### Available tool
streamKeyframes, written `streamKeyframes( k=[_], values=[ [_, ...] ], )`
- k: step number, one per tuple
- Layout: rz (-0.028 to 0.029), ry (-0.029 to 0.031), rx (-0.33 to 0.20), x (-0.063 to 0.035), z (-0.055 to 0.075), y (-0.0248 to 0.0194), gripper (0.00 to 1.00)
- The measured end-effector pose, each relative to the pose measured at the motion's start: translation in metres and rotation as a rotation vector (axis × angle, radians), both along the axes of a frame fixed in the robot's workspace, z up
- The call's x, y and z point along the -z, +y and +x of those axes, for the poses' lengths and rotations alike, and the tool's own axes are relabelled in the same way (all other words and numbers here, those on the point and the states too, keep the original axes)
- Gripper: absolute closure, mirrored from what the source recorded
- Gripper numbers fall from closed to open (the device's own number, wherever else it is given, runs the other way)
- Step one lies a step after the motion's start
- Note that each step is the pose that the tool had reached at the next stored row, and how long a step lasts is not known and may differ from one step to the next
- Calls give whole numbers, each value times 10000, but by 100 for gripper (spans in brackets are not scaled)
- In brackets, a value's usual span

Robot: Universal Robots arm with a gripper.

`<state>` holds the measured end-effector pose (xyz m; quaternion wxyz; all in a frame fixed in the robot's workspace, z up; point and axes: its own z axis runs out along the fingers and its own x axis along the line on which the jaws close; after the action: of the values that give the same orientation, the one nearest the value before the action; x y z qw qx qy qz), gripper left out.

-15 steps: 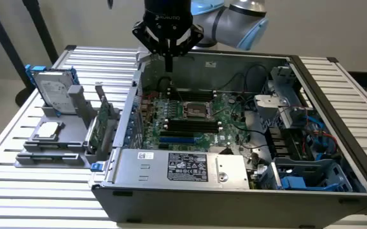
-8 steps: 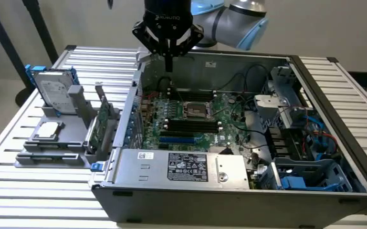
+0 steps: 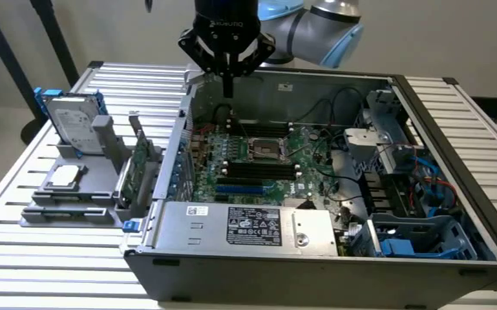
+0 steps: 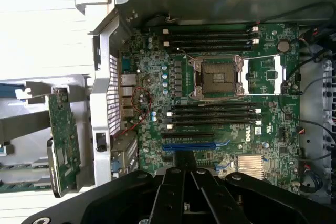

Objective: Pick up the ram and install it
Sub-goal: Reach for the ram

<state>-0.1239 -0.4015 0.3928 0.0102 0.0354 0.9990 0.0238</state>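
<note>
2 banks of black memory slots [image 4: 212, 116] flank the empty processor socket [image 4: 218, 77] on the motherboard [image 3: 257, 161], and no stick is seated in either, so the install is not yet done. The gripper [image 3: 228, 87] hangs above the open case [image 3: 317, 271], toward 11 o'clock of the board, its fingers pressed together with nothing between them. The wrist view shows the same closed pair [image 4: 185, 174] over the board's near edge.

My best candidate for the ram [image 4: 21, 185] is 1 thin green strip in the grey fixture [image 3: 59, 216], which sits outside the case at its 9 o'clock. It lies just beyond the wider expansion card [image 4: 63, 140], and I cannot be sure of it.

As a judgement, such a stick is very light and stiff, but thin and easily damaged. Bare chips and the contact edge should not be squeezed or scraped. The sound hold is across the flat faces near the middle of the long upper edge, leaving the contact edge free. Smooth faces could slip if the grip is off centre.

Most of the strip is cut off, so its chips, notch and seating are hidden. In the exterior view the fixture's front row is too small to read, as are the slot latches.
</note>
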Motion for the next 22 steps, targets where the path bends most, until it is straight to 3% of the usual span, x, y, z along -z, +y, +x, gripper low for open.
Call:
streamKeyframes(
  k=[6, 22],
  values=[
    [4, -4, 0, 9, -244, -132, 89],
    [4, -3, 0, 31, -973, -335, 89]
  ],
)
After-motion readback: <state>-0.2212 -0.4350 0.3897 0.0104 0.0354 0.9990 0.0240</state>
